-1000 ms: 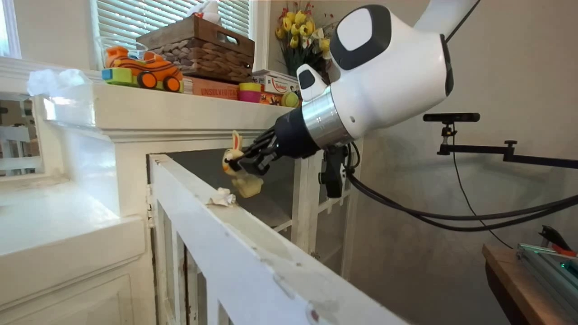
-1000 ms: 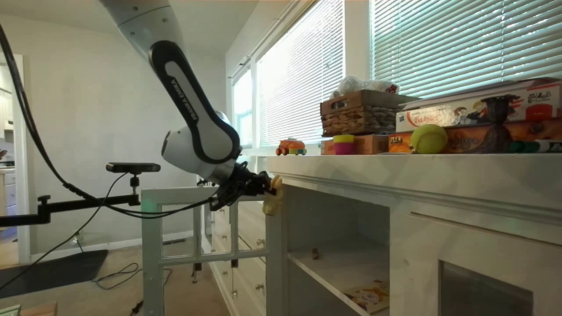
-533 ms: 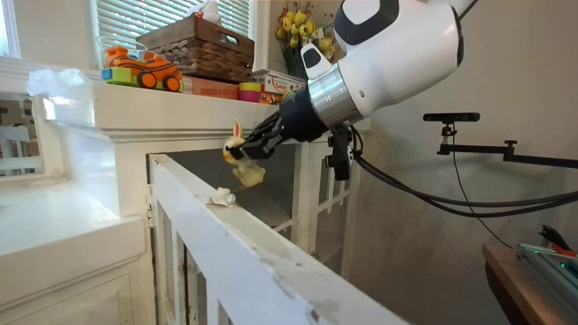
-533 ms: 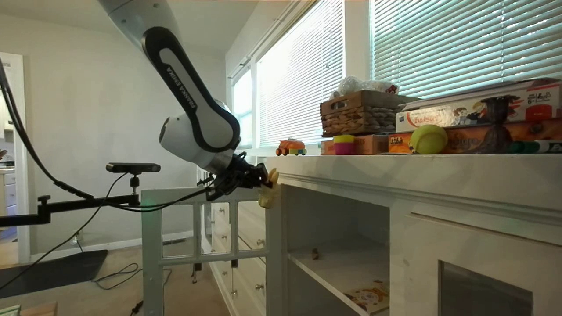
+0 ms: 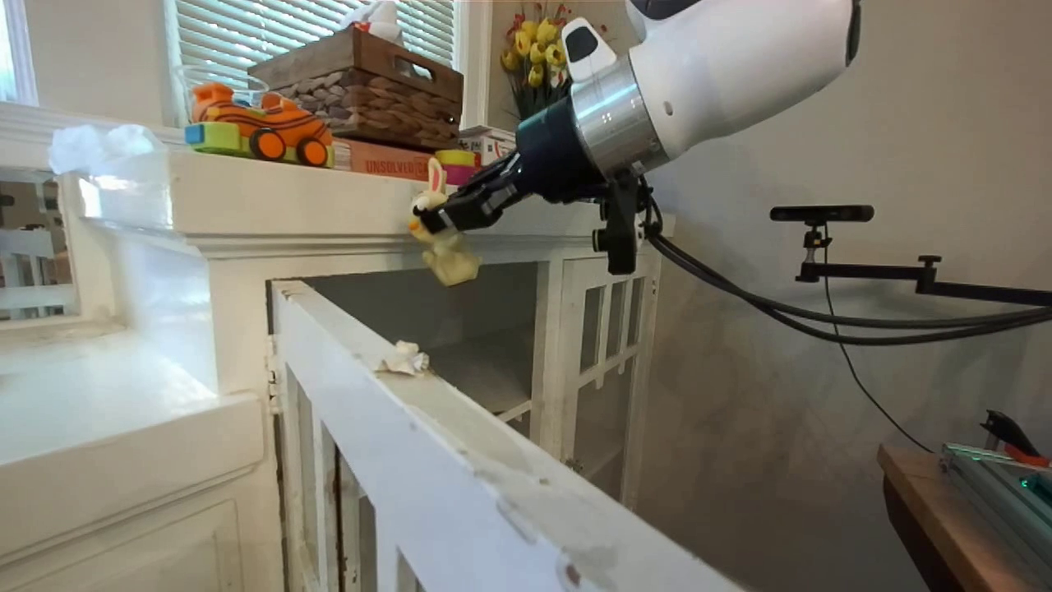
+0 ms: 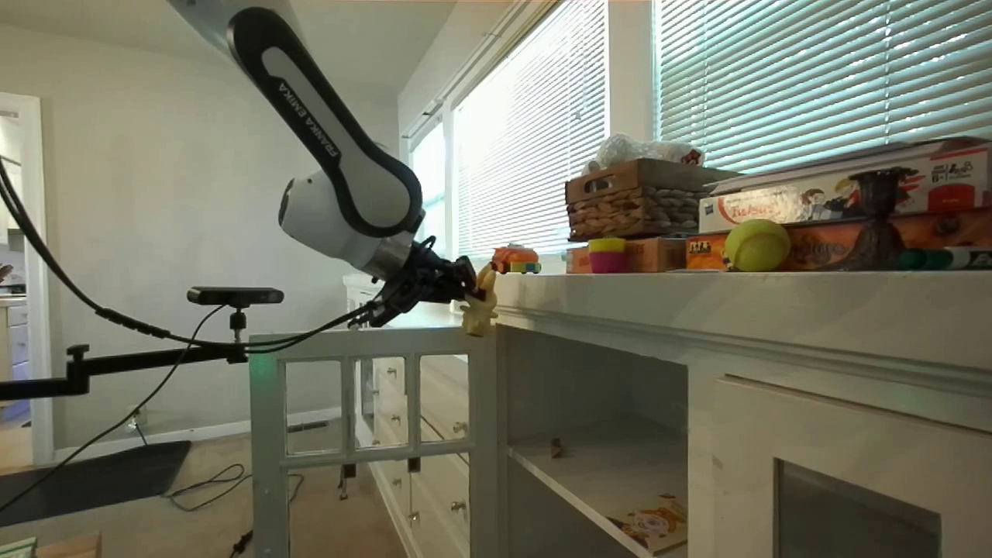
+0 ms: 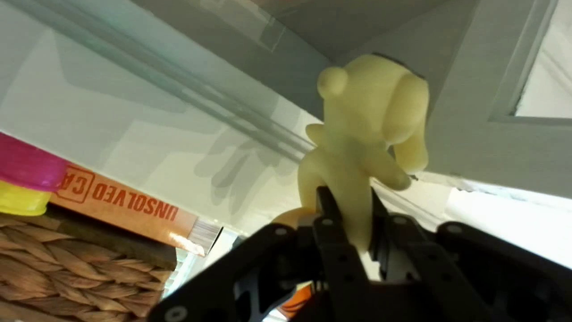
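Observation:
A pale yellow toy rabbit (image 5: 452,261) hangs in the air with its ear upward, in front of the face of the white cabinet ledge (image 5: 329,193). My gripper (image 5: 436,219) is shut on it near head height. In the wrist view the rabbit (image 7: 353,112) stretches away from the gripper (image 7: 349,197), with a narrow part of it pinched between the two black fingers (image 7: 328,205). Seen in an exterior view, the rabbit (image 6: 479,314) hangs just above the open cabinet door (image 6: 380,341), close to the ledge's corner. Part of its head is hidden behind a finger.
On the ledge stand an orange toy car (image 5: 259,127), a woven basket (image 5: 370,86), pink and yellow tubs (image 6: 607,256), a tennis ball (image 6: 757,245) and game boxes. Crumpled paper (image 5: 404,359) lies on the door's top edge. The cabinet shelf (image 6: 597,457) holds small items.
The gripper has risen with the rabbit in its hold, from before the cabinet opening to the level of the ledge's face. The grip has stayed shut; the cabinet door has not moved.

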Robot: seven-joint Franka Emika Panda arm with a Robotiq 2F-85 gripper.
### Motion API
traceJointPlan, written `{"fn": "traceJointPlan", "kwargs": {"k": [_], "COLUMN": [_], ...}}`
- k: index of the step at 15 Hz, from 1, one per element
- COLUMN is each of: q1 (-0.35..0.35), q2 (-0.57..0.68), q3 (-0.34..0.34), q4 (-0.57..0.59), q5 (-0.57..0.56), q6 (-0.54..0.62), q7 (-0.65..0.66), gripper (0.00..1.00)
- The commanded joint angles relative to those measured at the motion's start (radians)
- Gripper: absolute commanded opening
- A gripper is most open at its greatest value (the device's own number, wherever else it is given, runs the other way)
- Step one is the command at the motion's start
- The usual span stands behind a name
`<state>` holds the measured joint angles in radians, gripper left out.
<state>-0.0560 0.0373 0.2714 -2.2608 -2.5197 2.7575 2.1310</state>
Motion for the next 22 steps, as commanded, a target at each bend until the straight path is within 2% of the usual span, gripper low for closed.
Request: {"fn": "traceJointPlan", "kwargs": {"k": [1,6,15,19,20,22], "q1": [-0.01,0.005,0.003,-0.023,0.018,0.019], "q2": [-0.077,-0.11,-0.185,-0.218,-0.23,-0.25], "q3": [0.005,-0.016,-0.113,-0.176,-0.238,-0.277], "q4": [-0.022,-0.014,-0.045,-0.079,-0.091,-0.114], "q5": [0.0,0.0,0.0,0.0,0.006,0.005], "q6": [0.049,0.078,-0.084,-0.2,-0.229,-0.276], "q7": [0.004,0.012,0.055,0.089,0.087,0.095], "gripper": [0.04,0.04,0.04,0.04,0.04,0.04]}}
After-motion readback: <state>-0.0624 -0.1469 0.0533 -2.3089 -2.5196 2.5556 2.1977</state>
